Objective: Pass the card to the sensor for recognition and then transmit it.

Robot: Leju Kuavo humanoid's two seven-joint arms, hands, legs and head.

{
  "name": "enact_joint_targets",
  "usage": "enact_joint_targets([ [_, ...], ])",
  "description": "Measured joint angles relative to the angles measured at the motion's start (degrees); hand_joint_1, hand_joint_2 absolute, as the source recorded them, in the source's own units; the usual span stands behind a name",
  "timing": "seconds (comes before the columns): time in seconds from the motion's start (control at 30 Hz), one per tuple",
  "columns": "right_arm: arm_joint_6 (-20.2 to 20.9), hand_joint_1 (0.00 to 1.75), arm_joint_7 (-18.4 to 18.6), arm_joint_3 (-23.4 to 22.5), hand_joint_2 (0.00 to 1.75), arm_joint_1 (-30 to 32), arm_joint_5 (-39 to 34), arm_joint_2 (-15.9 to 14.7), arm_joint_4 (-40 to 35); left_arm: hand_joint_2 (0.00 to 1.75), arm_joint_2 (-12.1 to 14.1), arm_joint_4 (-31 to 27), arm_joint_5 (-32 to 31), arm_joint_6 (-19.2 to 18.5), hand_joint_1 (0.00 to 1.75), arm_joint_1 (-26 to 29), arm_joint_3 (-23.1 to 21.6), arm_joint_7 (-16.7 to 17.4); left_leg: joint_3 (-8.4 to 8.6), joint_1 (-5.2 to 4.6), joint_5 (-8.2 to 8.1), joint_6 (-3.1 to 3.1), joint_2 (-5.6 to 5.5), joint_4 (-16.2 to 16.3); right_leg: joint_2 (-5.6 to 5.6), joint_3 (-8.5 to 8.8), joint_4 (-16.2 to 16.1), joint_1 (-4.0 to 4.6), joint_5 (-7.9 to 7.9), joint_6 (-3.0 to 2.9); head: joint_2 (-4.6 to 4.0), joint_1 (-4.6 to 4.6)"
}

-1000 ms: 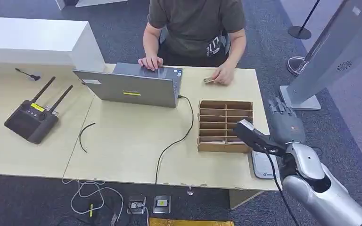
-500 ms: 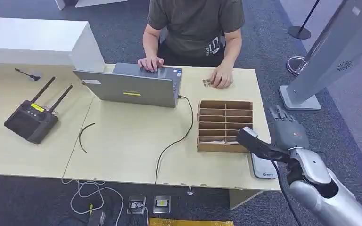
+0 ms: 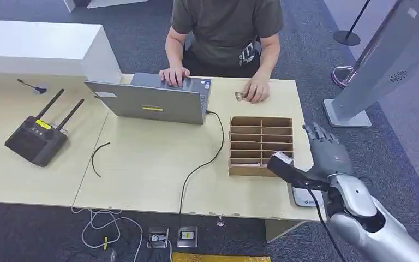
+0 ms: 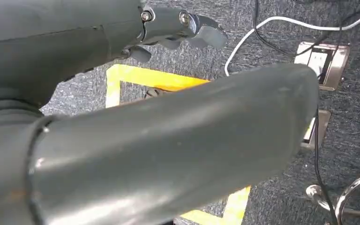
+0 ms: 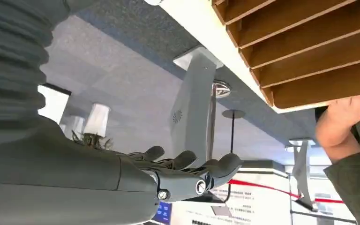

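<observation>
My right hand (image 3: 327,155) hovers open beside the table's right edge, just past the brown divided box (image 3: 261,143), and holds nothing. A flat grey sensor pad (image 3: 304,196) lies on the table corner under my wrist. In the right wrist view the same hand (image 5: 183,168) shows its fingers stretched out and empty, with the box's slots (image 5: 300,51) close by. Across the table a person's hand (image 3: 257,88) rests on a small flat object (image 3: 240,96), possibly the card. My left hand (image 4: 178,131) hangs over the floor with nothing in it.
A grey laptop (image 3: 158,101) with a black cable (image 3: 207,158) sits mid-table before the seated person. A black remote controller (image 3: 37,139) lies at the left. A grey kiosk stand (image 3: 382,65) rises at the right, beyond the table. Sockets and cables (image 4: 318,61) lie on the floor.
My right hand dropped a little, then shifted left toward the divided box. The person's hand with the small object stayed in about the same place.
</observation>
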Motion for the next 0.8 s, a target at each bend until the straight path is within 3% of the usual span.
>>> enact_joint_targets([
  [0.27, -1.0, 0.00, 0.0, 1.5, 1.75, 0.7, 4.9, 0.3, 1.0, 0.00, 0.0, 0.0, -0.4, -0.7, 0.00, 0.0, 0.4, 1.0, 0.00, 0.00, 0.00, 0.00, 0.00, 0.0, -0.01, 0.00, 0.0, 0.00, 0.00, 0.00, 0.00, -0.02],
  [0.8, -3.5, 0.00, -1.2, 1.5, 1.75, 3.5, 4.5, 1.7, 3.1, 0.00, 0.1, -0.1, -0.3, -1.0, 0.00, 0.2, 0.4, 2.3, -0.01, 0.00, 0.00, 0.00, 0.00, 0.0, 0.00, 0.00, 0.0, 0.00, 0.00, 0.00, 0.00, -0.02],
])
